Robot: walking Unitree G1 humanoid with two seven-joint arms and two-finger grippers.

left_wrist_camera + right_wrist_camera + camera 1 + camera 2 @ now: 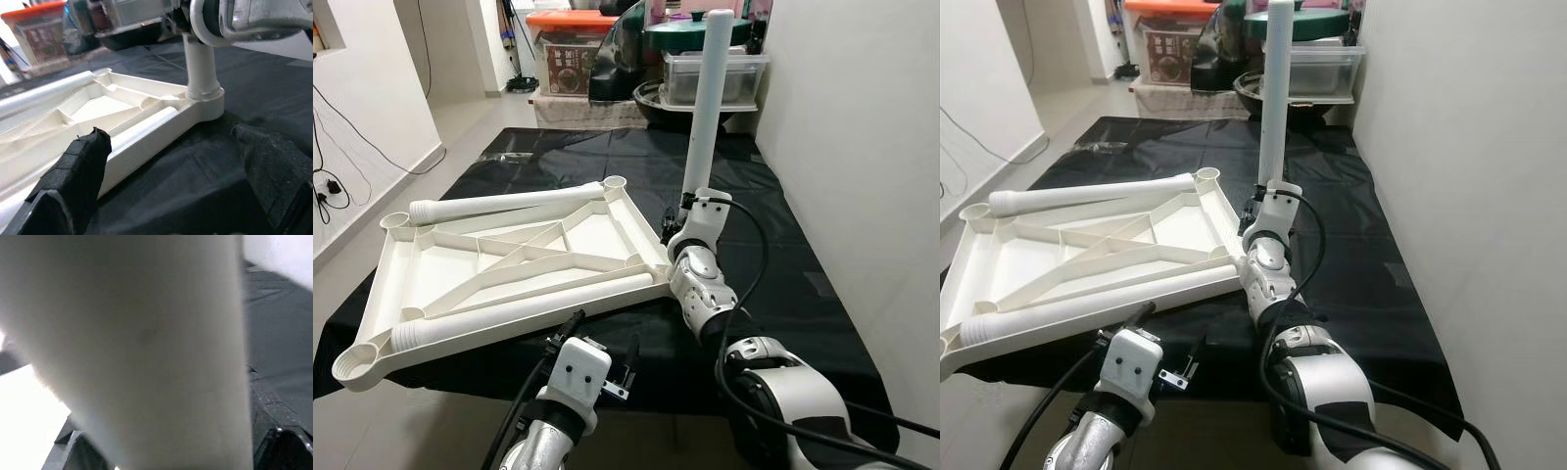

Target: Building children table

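a white moulded plastic tabletop [509, 269] lies upside down, ribs up, on a black plastic sheet [783, 245] spread over a table, with round sockets at its corners. two white plastic tube legs lie loose on it: one [504, 204] along the far edge, the other [524, 311] along the near edge. a third white tube leg [709, 98] stands upright at the tabletop's right near corner, and the head views show the right arm reaching in to it, the right end effector [690, 211] against the lower part of the tube. the head views do not show the foot of that leg; the left wrist view does, with the tube's collar sitting in the corner socket [205, 95]. the right wrist view is pressed so close that the white tube [142, 347] is a blur, with black end-effector parts at its edges, so it appears pinched on the leg. the left end effector [171, 171] hovers low over the black sheet just beside the tabletop's near edge, its two black fingers [78, 171] spread wide and holding nothing. plastic storage boxes [570, 44] and a dark green lidded pot [690, 34] stand beyond the sheet.
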